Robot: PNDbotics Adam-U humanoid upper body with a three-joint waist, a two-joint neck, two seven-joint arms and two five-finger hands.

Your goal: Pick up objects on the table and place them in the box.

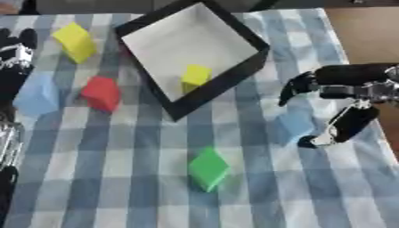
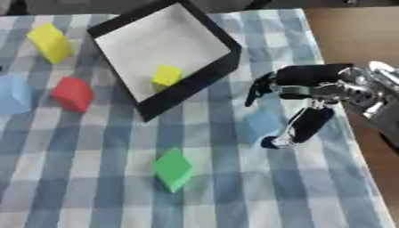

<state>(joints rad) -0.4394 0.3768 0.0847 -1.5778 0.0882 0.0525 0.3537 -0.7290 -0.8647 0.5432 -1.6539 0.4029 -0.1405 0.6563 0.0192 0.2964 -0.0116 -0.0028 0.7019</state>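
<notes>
A black-rimmed box (image 1: pixel 234 73) with a white floor stands tilted at the upper middle, and a small yellow block (image 1: pixel 196 75) lies inside it. On the checked cloth lie a larger yellow block (image 1: pixel 75 41), a red block (image 1: pixel 101 92), a light blue block (image 1: pixel 37 95) at the left, a green block (image 1: pixel 208 168) in front, and a second light blue block (image 2: pixel 261 125). My right hand (image 2: pixel 308 100) hovers open over that second blue block, fingers on one side and thumb on the other, apart from it. My left hand (image 1: pixel 15 53) shows at the left edge.
The blue and white checked cloth (image 1: pixel 117 187) covers the table. Bare brown wood (image 1: pixel 366 35) lies beyond the cloth's right edge. My left arm runs down the left border.
</notes>
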